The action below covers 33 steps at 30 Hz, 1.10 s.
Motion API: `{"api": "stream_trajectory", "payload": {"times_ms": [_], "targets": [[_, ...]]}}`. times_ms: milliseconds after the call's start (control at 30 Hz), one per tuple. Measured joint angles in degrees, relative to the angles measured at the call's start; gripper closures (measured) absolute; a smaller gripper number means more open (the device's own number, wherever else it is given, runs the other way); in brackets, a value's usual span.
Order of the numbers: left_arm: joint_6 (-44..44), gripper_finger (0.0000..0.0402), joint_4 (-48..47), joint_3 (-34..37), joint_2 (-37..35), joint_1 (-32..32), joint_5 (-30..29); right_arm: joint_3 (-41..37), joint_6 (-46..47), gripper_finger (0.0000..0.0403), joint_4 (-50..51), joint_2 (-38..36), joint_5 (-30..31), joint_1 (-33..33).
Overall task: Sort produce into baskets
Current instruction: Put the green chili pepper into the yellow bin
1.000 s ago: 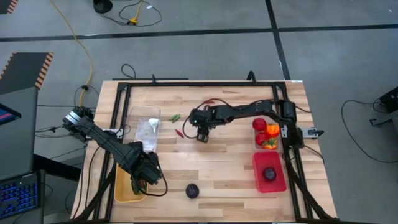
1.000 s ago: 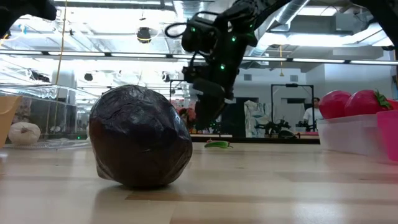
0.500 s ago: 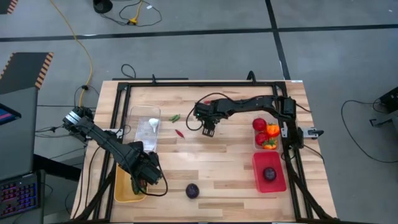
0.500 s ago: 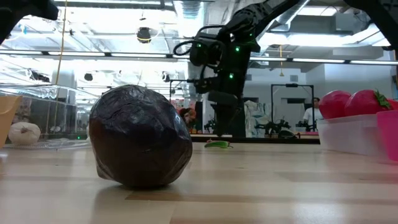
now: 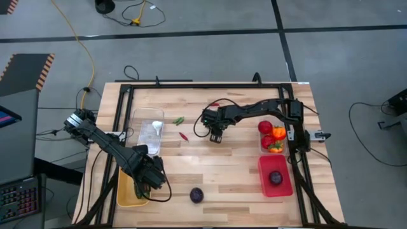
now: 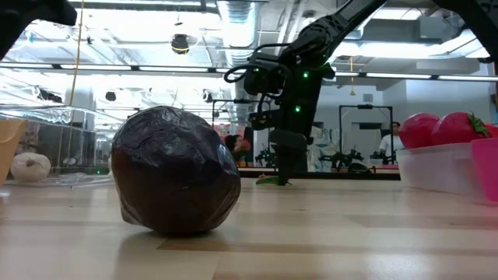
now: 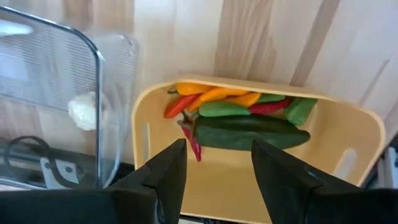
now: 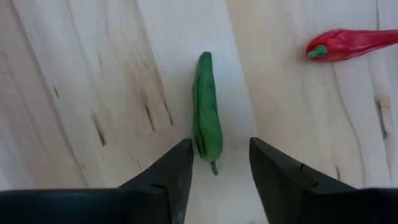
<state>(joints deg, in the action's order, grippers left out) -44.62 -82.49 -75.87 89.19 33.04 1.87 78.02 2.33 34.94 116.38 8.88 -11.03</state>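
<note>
A green chilli [image 8: 208, 127] lies flat on the wooden table; in the low view the chilli [image 6: 267, 180] is just beside my right gripper [image 6: 282, 176]. That gripper [image 8: 219, 152] stands open, pointing steeply down, one finger on either side of the chilli's stalk end without touching it. My left gripper [image 7: 219, 149] hangs open over the yellow basket [image 7: 367, 124], which holds several green, red and orange chillies. In the high view it [image 5: 147, 180] is at the table's near left.
A red chilli [image 8: 351, 42] and two more green chillies [image 5: 179, 119] lie left of the right gripper. A dark purple round [image 5: 197, 195] sits near the front edge. A clear basket [image 5: 141, 130] holds garlic [image 5: 156, 126]; at the right are a clear basket [image 5: 262, 141] and a red one [image 5: 262, 178].
My right gripper has gone a little toward the table's right edge and down, from a tilted pose to a steeper one, until its fingertips stand close to the table around the green chilli. The chilli has not moved.
</note>
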Motion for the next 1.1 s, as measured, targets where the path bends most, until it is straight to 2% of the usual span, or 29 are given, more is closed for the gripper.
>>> {"api": "stream_trajectory", "payload": {"times_ms": [300, 433, 600, 900, 1100], "targets": [[0.0, 0.0232, 0.1, 0.0, 0.0, 0.0, -4.4, -0.1, 0.2, 0.0308, -1.1, 0.0, -0.3, 0.3], [0.7, 0.0232, 0.4, 0.0, 0.0, 0.0, -7.3, -0.1, 0.2, 0.0335, -1.3, 0.1, 0.0, 1.1], [4.7, 0.0232, 4.3, 0.0, 0.0, 0.0, -14.3, -0.1, 0.2, 0.0341, -1.4, 0.1, 0.9, 2.8], [14.6, 0.0232, 16.9, 0.0, 0.0, 0.0, -27.9, 3.1, 0.2, 0.0341, -1.4, 0.3, -0.4, 8.5], [16.4, 0.0233, 22.1, 0.0, 0.0, 0.0, -32.3, 6.8, 0.2, 0.0341, -2.8, 0.3, -0.2, 13.4]]}}
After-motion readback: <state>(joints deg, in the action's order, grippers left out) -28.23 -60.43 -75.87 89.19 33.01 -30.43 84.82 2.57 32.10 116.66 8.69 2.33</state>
